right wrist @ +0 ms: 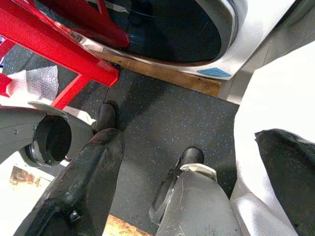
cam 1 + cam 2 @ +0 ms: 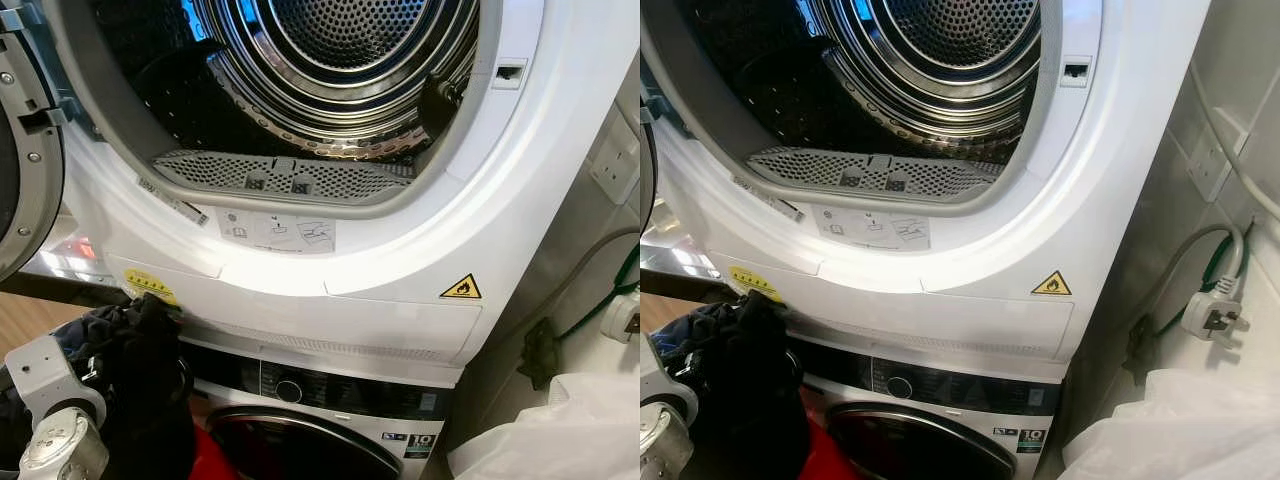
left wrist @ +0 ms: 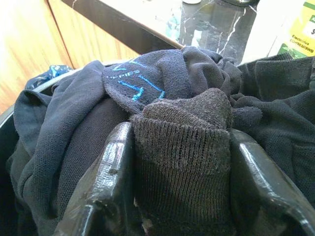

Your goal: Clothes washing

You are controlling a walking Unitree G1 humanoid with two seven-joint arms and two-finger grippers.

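Left eye view: left arm raised at lower left, silver wrist joints visible, gripping a dark sock on a clothes bundle (image 2: 140,380) in a basket below the open dryer (image 2: 400,250). Bundle black and navy, crumpled, beside the yellow sticker (image 2: 150,285). One dryer stacked on one washer (image 2: 330,420); dryer drum (image 2: 340,60) open, door (image 2: 25,150) swung left.

Right eye view: one white plug (image 2: 1215,315) against the wall at right.

Left wrist view: left claw (image 3: 179,172) clamped on a dark ribbed sock (image 3: 184,147), both fingers pressed to its sides. Bundle behind.

Right wrist view: right claw (image 1: 192,196) pointing down at dark speckled floor (image 1: 162,118), fingers spread wide, holding nothing. Red frame (image 1: 54,44) nearby.
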